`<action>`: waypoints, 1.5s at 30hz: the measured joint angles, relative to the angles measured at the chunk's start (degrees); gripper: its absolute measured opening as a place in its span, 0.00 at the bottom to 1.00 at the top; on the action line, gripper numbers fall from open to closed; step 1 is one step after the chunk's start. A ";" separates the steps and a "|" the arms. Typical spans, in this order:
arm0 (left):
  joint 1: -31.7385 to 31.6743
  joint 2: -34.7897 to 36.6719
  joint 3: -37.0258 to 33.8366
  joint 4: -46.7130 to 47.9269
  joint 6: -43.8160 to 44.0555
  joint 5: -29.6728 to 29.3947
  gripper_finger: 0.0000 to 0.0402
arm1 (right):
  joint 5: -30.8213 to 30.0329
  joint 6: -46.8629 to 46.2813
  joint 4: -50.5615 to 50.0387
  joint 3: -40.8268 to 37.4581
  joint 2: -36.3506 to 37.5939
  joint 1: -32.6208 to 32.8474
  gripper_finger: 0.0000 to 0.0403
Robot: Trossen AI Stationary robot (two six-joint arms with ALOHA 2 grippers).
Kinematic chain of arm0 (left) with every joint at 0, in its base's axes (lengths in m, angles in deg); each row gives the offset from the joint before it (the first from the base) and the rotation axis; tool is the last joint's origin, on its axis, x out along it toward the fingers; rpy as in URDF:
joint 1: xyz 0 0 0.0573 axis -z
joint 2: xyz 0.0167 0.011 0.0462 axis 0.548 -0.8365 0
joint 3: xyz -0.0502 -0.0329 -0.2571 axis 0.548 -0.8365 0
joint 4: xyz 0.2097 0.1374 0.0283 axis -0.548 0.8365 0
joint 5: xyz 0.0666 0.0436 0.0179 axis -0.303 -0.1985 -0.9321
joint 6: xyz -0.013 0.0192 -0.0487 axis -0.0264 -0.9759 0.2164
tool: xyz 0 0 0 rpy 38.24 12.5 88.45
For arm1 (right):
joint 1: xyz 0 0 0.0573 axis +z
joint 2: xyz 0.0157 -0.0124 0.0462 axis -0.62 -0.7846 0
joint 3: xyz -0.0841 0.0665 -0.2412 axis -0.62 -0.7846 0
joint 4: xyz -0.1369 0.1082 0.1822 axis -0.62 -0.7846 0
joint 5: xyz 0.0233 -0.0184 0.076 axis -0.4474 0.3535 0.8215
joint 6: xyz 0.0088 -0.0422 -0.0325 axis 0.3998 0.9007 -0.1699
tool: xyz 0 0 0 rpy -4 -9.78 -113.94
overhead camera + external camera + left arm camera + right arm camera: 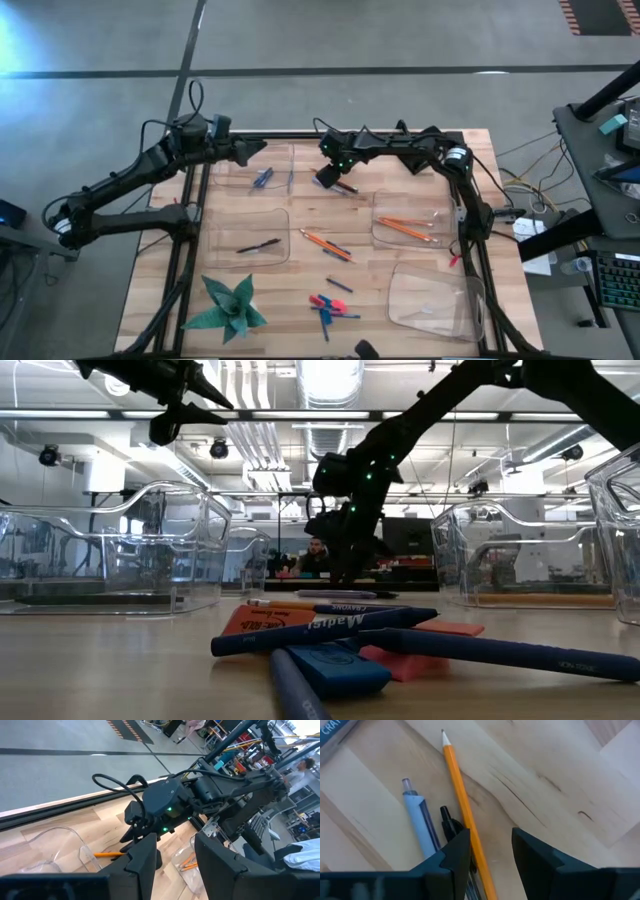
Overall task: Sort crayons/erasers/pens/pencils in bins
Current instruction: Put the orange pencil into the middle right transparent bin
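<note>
At the bottom of the low view lie the erasers among blue sticks. Mid-frame in the high view, two pencils lie loose on the table, between the bins. Above centre, the right gripper is low over an orange pencil, fingers narrowly parted, touching nothing clearly. At upper left the left gripper hovers, fingers parted, empty.

Right gripper over pencil (far side).
</note>
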 joint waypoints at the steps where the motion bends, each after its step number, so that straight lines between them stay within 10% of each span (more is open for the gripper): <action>1: 0.00 0.00 0.00 -0.02 0.00 0.01 0.30 | -0.02 0.14 0.03 0.00 0.00 0.00 0.33; 45: 0.00 -0.09 0.00 0.00 0.02 -0.09 0.30 | -1.01 3.96 -2.76 -3.96 0.31 1.68 0.29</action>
